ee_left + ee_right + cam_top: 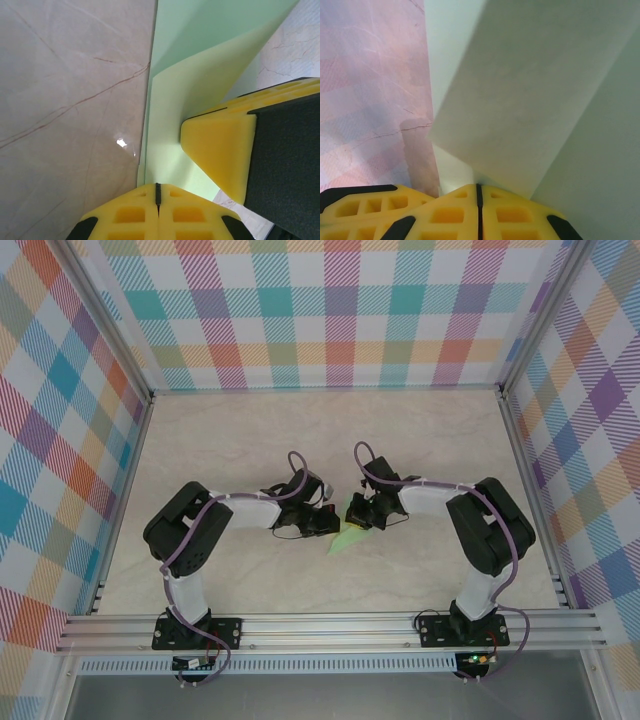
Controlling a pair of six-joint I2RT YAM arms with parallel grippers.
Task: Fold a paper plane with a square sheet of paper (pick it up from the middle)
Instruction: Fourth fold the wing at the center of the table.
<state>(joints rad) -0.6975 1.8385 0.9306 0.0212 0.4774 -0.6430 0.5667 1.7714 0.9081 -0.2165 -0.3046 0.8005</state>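
Note:
The square sheet of paper (346, 537), pale mint green and partly folded to a point at its near-left end, lies on the table between the two grippers. In the left wrist view the paper (175, 100) shows a raised folded flap. My left gripper (328, 524) (158, 194) is shut, its tips at the sheet's left edge; whether it pinches the paper I cannot tell. My right gripper (366, 515) (478, 194) is shut, its tips down on the paper (530, 90). One of the right gripper's yellow fingers (220, 145) rests on the sheet.
The table (250, 440) is pale marble, with checked walls at the back and sides. A metal rail (330, 625) runs along the near edge, where both arm bases are bolted. Open room lies behind and to both sides of the grippers.

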